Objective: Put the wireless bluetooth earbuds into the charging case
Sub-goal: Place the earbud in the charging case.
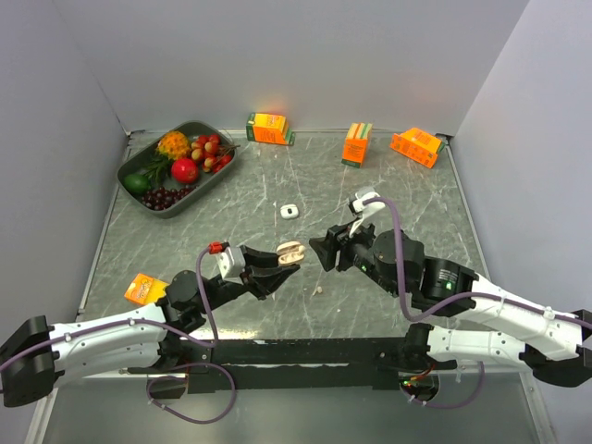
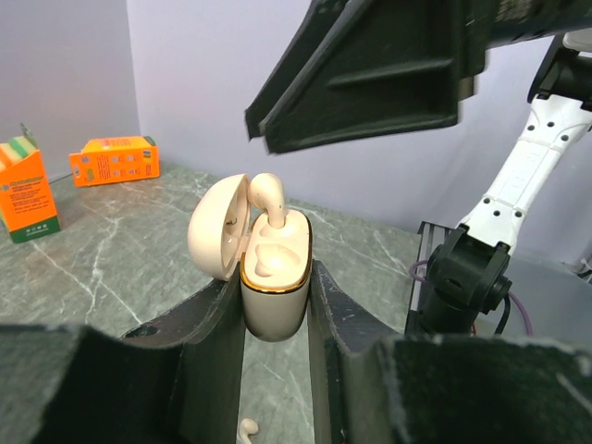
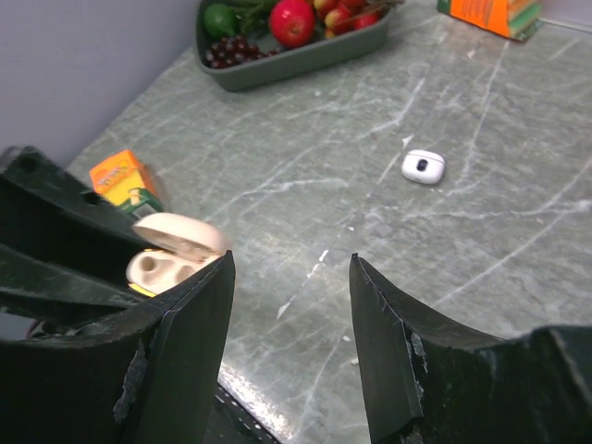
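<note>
Between left fingers (image 1: 275,266), above bench (image 1: 388,185): charging case (image 2: 275,277), gripped upright, lid open. One earbud (image 2: 268,196) stands in case's rear well, sticking up. Second earbud (image 2: 248,427) lies on bench below case, apart from all fingers. Right fingers (image 1: 330,252) spread, empty, just right of case, facing it.

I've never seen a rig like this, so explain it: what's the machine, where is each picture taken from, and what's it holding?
Two robot arms are bolted to a table. One picture looks down from above; the other two come from a camera on each wrist. The left pincer grips an open beige case with one earbud standing in it. The right pincer is open and empty, facing the case. On the table lie a loose earbud, a small white object, a fruit tray and four orange cartons.
</note>
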Motion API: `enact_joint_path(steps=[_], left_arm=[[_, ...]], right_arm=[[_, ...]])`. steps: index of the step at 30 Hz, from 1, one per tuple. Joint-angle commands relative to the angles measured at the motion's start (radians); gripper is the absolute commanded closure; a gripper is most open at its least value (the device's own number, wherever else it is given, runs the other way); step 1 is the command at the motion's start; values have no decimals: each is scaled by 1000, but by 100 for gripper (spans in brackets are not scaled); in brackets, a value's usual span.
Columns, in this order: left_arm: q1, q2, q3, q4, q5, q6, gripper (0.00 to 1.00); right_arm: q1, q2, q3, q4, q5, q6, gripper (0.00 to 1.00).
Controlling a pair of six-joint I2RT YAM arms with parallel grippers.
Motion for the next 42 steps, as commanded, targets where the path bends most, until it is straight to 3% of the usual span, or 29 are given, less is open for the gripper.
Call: enact_joint_path(steps=[1,19,42], left_arm=[[-4,-26,2,51,40,12,99],[-3,-12,8,61,11,18,99],[-4,20,34,53,-29,22,99]], right_arm=[[-28,20,51,-43,12,16,39],[-24,23,36,-7,-114,21,39],[47,20,53,-7,-86,27,39]])
